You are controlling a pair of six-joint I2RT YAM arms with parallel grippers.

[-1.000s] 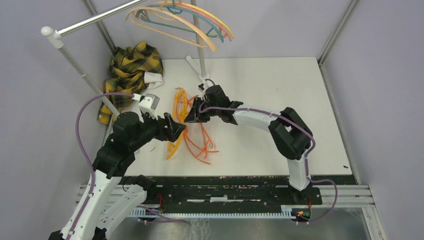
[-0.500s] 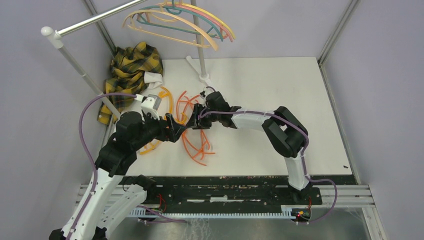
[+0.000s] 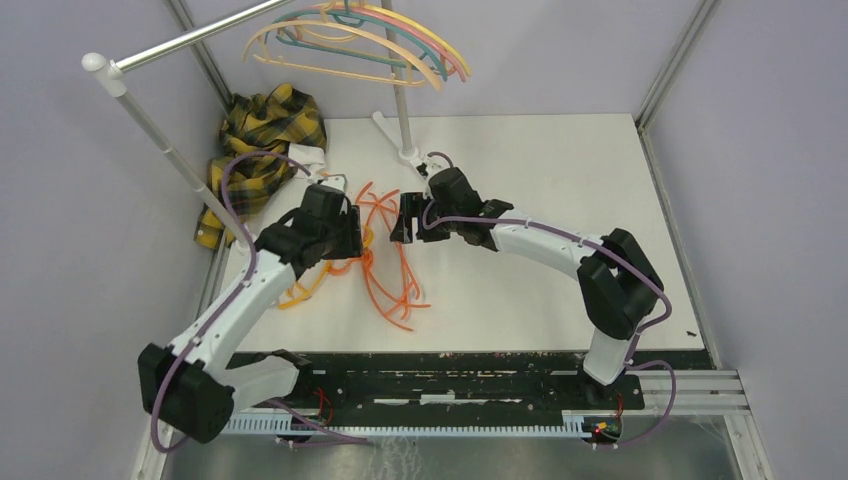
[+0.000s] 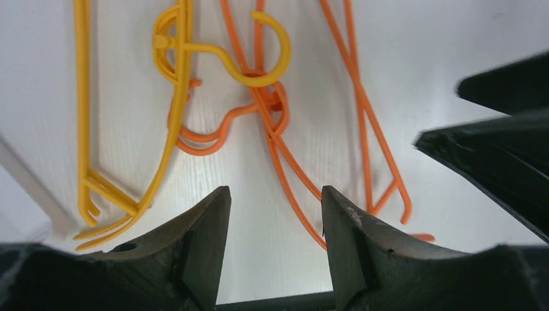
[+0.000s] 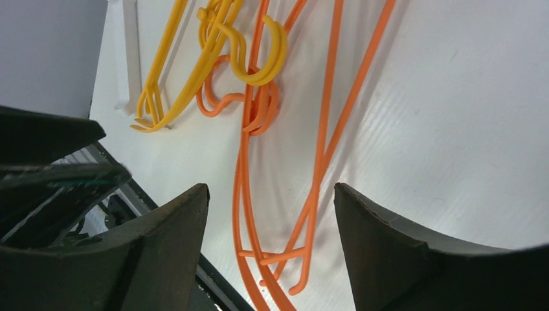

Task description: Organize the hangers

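The orange hangers (image 4: 275, 110) lie tangled on the white table (image 3: 560, 170), and a yellow hanger (image 4: 257, 80) beside them has its hook overlapping theirs. More hangers (image 3: 420, 50) in peach, teal, pink and yellow hang from the rack pole (image 3: 190, 37) above the far edge. We see the left gripper (image 4: 272, 207) and right gripper (image 5: 272, 194) close over the tangle, both spread apart and holding nothing. A plaid cloth (image 3: 262, 135) sits at the far left corner.

Hand (image 5: 270, 191): fingers spread wide, empty, above the hangers.
Orange hangers (image 5: 262, 110): flat on the white surface (image 5: 453, 129), running between the fingers.
Yellow hangers (image 5: 278, 48): upper left, hook overlapping orange hooks.
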